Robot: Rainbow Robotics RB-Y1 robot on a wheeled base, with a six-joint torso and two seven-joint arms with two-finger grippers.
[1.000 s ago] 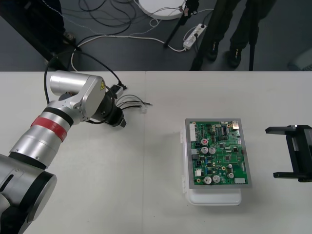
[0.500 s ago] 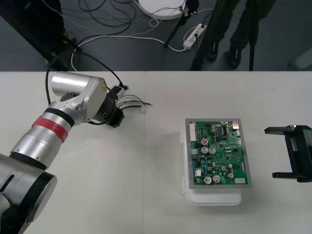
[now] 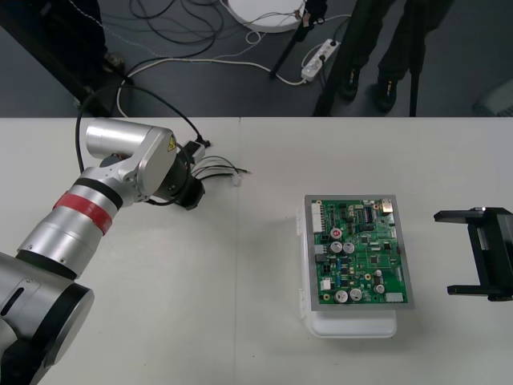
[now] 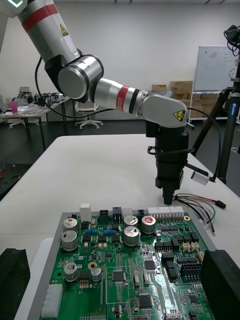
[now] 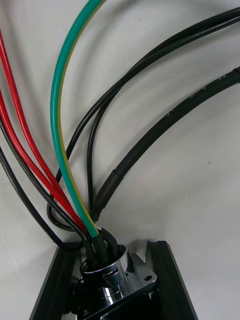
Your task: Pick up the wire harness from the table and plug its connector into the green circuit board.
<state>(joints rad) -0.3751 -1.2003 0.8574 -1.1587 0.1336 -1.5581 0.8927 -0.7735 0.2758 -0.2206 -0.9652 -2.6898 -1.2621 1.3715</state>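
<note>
The wire harness [image 3: 218,168] lies at the table's far left, its red, black and green wires fanning toward the board. My left gripper [image 3: 191,195] stands over its near end, pointing down. In the left wrist view the round metal socket [image 5: 114,280] with its flange sits between the two black fingers [image 5: 54,287], and the left gripper [image 5: 112,247] is shut on it. The green circuit board [image 3: 361,253] rests on its white base [image 3: 353,324] at centre right. My right gripper [image 3: 470,253] waits open at the right edge, its fingers [image 4: 221,282] clear of the board.
A thicker black sleeved cable [image 5: 165,135] runs beside the harness wires on the table. From the right wrist view the left arm's gripper [image 4: 169,190] hangs just beyond the board's far edge, with the wires [image 4: 200,202] lying beside it.
The left gripper's fingers have closed in on the socket; a second ago they stood wide apart. The right gripper has hardly moved.
</note>
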